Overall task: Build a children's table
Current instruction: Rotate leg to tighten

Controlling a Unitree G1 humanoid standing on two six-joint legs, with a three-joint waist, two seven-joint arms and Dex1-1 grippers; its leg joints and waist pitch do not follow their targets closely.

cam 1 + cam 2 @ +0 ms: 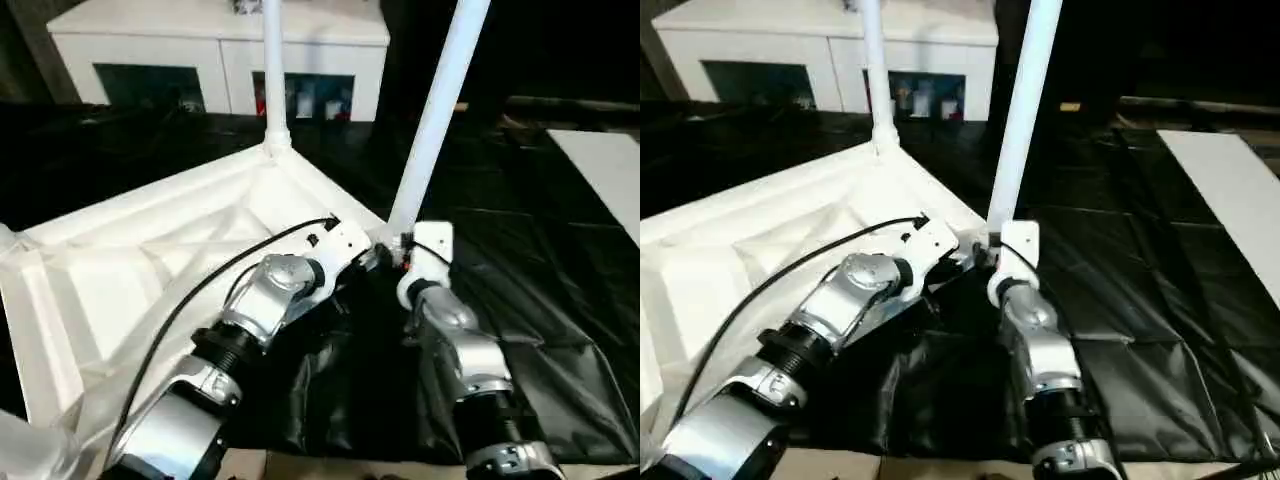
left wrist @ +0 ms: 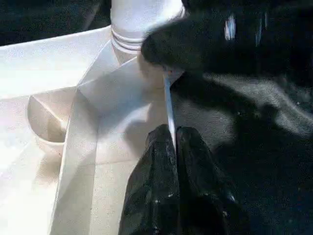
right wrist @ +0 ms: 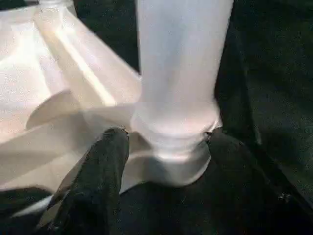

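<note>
1. The children's table (image 1: 150, 260) lies upside down on a black sheet (image 1: 540, 300), ribbed underside up. It fills the left of the head views, with a white cabinet (image 1: 220, 45) behind it.
2. All four legs already stand in sockets: a far leg (image 1: 273, 70) at the back corner, two at the left corners, and a near leg (image 1: 435, 110) at the corner closest to the grippers, leaning slightly.
3. The right gripper (image 3: 166, 147) has its fingers apart around the base of the near leg, one on each side of the socket collar (image 3: 171, 161).
4. The left gripper (image 2: 172, 147) is pinched together on the thin rim (image 2: 168, 105) of the tabletop just beside that socket.
5. The step in hand looks like seating the near leg. Next, I judge, the right gripper opens and moves away from it.
</note>
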